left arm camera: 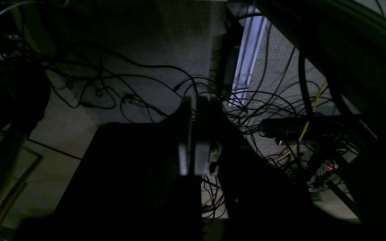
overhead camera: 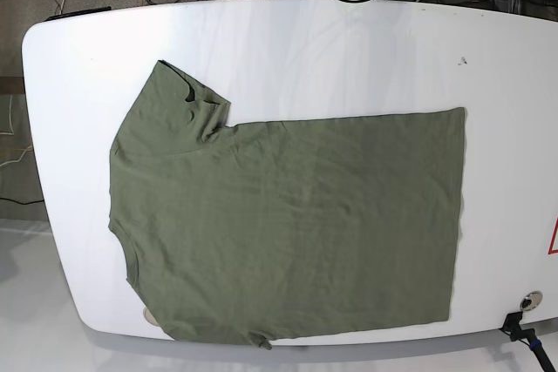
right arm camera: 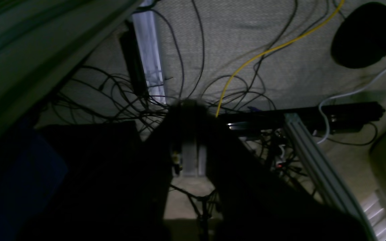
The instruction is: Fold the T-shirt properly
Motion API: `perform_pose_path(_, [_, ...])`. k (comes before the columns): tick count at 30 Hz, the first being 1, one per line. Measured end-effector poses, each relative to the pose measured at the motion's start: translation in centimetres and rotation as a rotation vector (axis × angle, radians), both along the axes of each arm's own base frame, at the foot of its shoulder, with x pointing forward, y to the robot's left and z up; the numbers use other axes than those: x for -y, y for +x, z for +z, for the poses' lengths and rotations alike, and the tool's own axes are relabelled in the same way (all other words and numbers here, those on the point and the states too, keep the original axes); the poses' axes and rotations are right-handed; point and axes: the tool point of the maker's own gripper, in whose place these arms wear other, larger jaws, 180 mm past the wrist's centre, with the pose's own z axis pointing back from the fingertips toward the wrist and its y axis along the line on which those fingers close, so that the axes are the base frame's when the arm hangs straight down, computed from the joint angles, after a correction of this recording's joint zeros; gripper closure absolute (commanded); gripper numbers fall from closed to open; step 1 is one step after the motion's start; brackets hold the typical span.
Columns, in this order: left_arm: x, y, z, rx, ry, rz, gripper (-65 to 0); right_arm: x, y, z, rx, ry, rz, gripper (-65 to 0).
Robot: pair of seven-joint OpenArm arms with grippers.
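T-shirt: a plain olive-green short-sleeved cloth T-shirt lies flat, slightly wrinkled, across the middle of the base frame.
Worktop: white rounded worktop under the shirt.
Left claw: closed, empty, above tangled floor cables.
Right claw: closed, empty.

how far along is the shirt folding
Barely begun. Done: the T-shirt lies spread flat on the table, no fold made, one sleeve sticking out at the upper left. In hand: nothing; the left claw and right claw are shut and empty, off the table over floor cables. Left: every fold.
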Motion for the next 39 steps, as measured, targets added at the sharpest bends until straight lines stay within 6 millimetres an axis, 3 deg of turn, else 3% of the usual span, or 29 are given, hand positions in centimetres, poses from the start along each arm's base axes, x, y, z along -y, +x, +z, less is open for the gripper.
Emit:
perform_pose_path(14, [-0.2, 0.9, 0.0, 0.032, 0.008, -0.003, -0.6, 0.3, 0.1, 0.0, 0.013, -0.007, -0.006, 0.0])
perform_pose_path(25, [-0.4, -0.6, 0.1, 0.022, 0.011, -0.013, -0.4, 0.5, -0.1, 0.0, 0.012, -0.010, -0.008, 0.0])
perform_pose_path(28, [-0.8, 0.5, 0.2, 0.071, 0.018, -0.020, -0.2, 0.5, -0.6, 0.0, 0.008, -0.011, -0.010, 0.0])
perform_pose_path(31, [-1.3, -0.6, 0.5, 0.071, 0.021, -0.031, 0.0, 0.7, -0.9, 0.0, 0.016, -0.013, 0.007, 0.0])
perform_pose_path(36, [-1.6, 1.1, 0.5, 0.120, 0.034, -0.006, 0.0, 0.6, -0.8, 0.0, 0.017, -0.009, -0.016, 0.0])
perform_pose_path(39, [-1.7, 0.7, 0.5, 0.114, 0.035, -0.011, 0.0, 0.7, -0.6, 0.0, 0.020, -0.010, -0.016, 0.0])
